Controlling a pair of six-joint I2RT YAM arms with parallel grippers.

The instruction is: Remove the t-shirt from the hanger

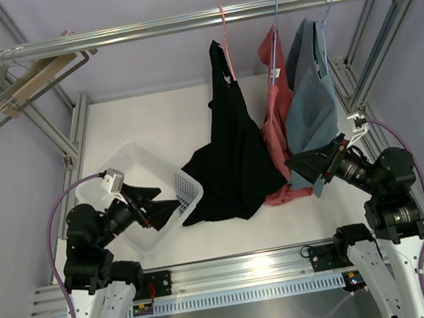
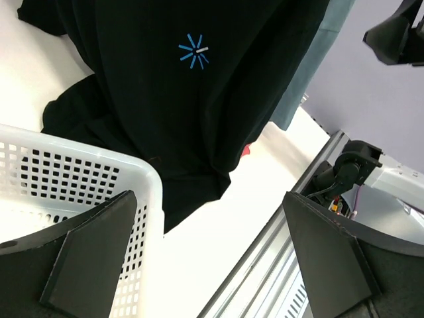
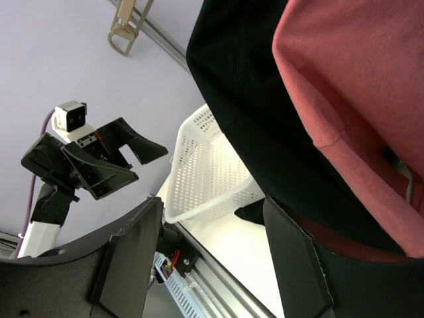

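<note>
One black t-shirt (image 1: 232, 156) hangs at 12 o'clock, not off yet.
Left gripper (image 1: 158, 201) and right gripper (image 1: 304, 172) are wide, empty; next, one must grab it.

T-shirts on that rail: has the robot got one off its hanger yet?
Nothing looks done: the black t-shirt, red t-shirt and blue-grey t-shirt all hang from the rail. In hand: the right claw hovers open by the red and blue hems, the left claw open by the white basket, both empty. Left: the whole removal.
</note>
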